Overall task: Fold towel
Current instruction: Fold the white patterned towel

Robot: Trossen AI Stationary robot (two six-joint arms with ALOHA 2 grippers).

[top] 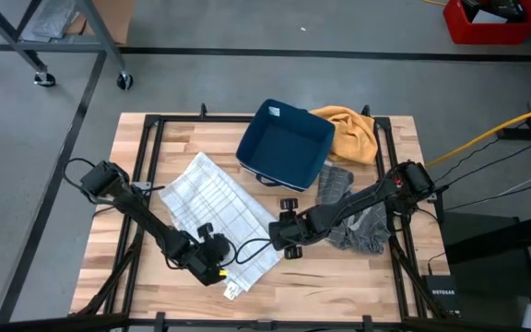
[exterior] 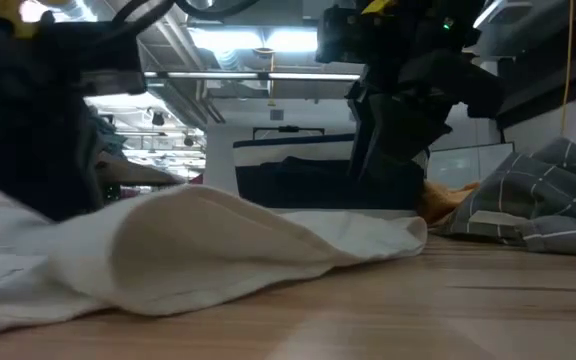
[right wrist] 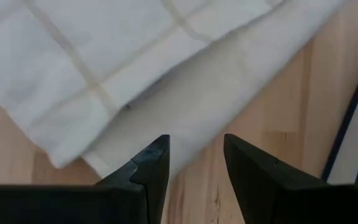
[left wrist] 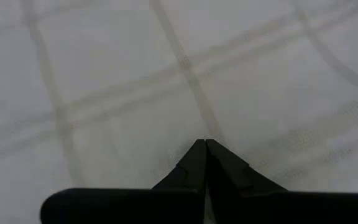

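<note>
1. Two grippers work the white checked towel (top: 218, 214), lying lower centre-left in the high view. Left gripper (top: 212, 258), fingers together, presses its lower corner; whether cloth is pinched, cannot tell. Right gripper (right wrist: 194, 163), fingers apart, sits at the towel's right edge, holding nothing.
2. Judgement: the right gripper should take the whole edge thickness before lifting, keeping the fold square.
3. Wooden surface (top: 339, 272) also carries a blue bin (top: 286, 143), yellow cloth (top: 350, 134) and grey cloth (top: 362, 226). Ceiling lights show beyond.

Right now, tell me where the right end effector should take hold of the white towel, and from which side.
Grip the white towel at its doubled edge nearest the right end effector, coming from the blue bin side. That edge lies raised and rounded on the table, and the open fingers hover above it.
</note>
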